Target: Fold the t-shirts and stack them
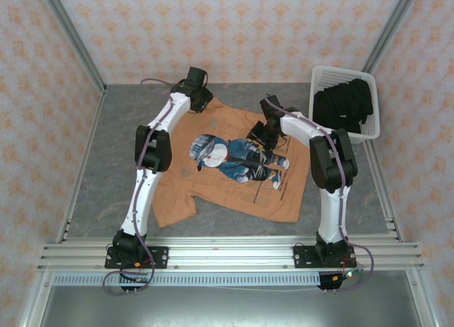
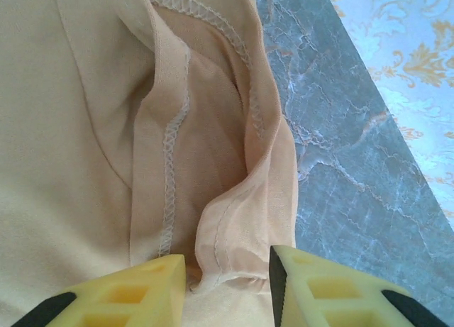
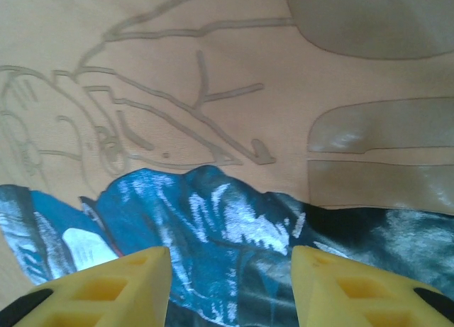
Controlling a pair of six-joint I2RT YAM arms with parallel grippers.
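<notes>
The left gripper [image 2: 227,288] is parted, a puckered hem of the orange shirt [image 1: 227,189] between its fingers. The right gripper [image 3: 230,284] is partly open over the blue print (holding nothing). The shirt lies spread mid-table [image 1: 113,150], and the black shirts [image 1: 344,103] sit in the basket [image 1: 323,75] at two o'clock.

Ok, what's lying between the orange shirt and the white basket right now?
In the top view, the right arm crosses the stretch between the orange shirt and the white basket; otherwise it is bare grey table.
</notes>
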